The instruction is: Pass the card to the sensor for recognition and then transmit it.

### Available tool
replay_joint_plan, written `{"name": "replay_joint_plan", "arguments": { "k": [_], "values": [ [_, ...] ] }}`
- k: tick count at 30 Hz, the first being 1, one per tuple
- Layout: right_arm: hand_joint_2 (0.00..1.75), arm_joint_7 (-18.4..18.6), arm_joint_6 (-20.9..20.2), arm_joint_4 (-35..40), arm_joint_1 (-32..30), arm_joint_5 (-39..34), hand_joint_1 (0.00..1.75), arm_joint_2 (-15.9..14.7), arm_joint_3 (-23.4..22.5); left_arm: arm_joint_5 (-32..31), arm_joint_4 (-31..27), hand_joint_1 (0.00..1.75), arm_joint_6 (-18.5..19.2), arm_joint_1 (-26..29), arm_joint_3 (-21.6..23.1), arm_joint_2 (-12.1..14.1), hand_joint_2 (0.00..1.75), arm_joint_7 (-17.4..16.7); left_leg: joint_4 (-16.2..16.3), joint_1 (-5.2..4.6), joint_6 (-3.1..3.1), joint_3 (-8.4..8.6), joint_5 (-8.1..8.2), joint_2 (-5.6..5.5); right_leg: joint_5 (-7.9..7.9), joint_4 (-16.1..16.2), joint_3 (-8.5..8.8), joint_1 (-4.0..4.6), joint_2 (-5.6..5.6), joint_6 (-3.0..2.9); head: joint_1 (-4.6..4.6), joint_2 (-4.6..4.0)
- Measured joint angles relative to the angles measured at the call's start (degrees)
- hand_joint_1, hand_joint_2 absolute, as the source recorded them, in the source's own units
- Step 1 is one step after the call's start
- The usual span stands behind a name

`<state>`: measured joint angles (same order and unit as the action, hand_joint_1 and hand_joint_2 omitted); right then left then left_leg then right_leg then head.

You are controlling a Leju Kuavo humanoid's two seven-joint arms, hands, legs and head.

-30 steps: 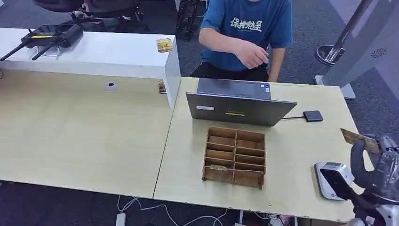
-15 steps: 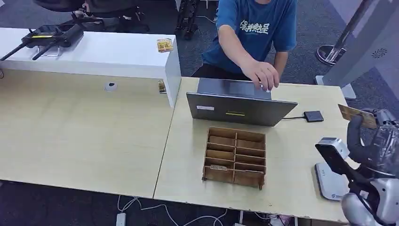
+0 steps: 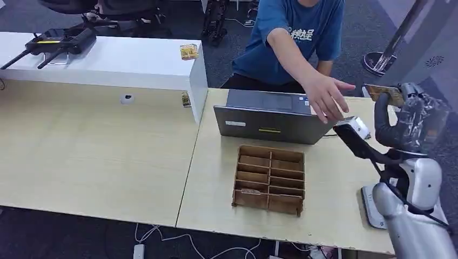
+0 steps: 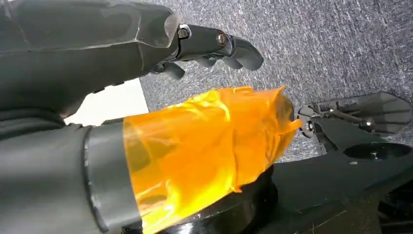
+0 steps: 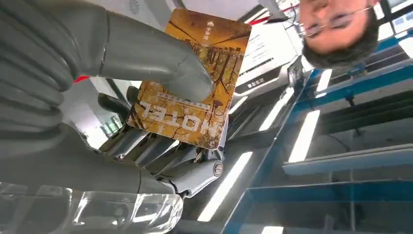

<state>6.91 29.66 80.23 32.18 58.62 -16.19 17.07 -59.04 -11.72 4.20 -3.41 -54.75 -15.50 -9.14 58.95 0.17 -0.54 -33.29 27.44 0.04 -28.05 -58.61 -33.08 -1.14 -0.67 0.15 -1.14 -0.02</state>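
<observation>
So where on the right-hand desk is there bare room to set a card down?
Bare wood lies left of the wooden organizer, toward the desk seam, and between the organizer and the white sensor base. It is crowded at the far right, where the person's hand reaches over the laptop toward the card in the right hand.

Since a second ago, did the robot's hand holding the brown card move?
Yes. The right hand carried the brown card up and away from the white sensor, toward the person's hand.
</observation>
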Motion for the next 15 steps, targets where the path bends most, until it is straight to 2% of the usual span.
{"name": "replay_joint_plan", "arguments": {
  "k": [5, 15],
  "values": [
    [1.75, 2.0, -0.9, -4.3, 4.0, 0.8, 1.75, 2.4, 3.1, -0.5, 0.0, 0.0, 0.0, 0.0, 0.5, 0.0, 0.0, -0.4, 0.0, 0.0, 0.0, -0.01, 0.0, -0.02, 0.0, 0.0, -0.01, 0.0, -0.02, 0.0, -0.02, 0.0],
    [1.75, 2.7, -1.2, -9.7, 7.5, 1.6, 1.75, 5.0, 6.1, -1.0, 0.0, 0.0, 0.0, 0.0, 0.5, 0.1, 0.0, -0.5, 0.0, -0.01, 0.0, -0.03, 0.0, -0.03, 0.0, 0.0, -0.01, 0.0, -0.03, 0.0, 0.0, 0.0]
  ]
}}
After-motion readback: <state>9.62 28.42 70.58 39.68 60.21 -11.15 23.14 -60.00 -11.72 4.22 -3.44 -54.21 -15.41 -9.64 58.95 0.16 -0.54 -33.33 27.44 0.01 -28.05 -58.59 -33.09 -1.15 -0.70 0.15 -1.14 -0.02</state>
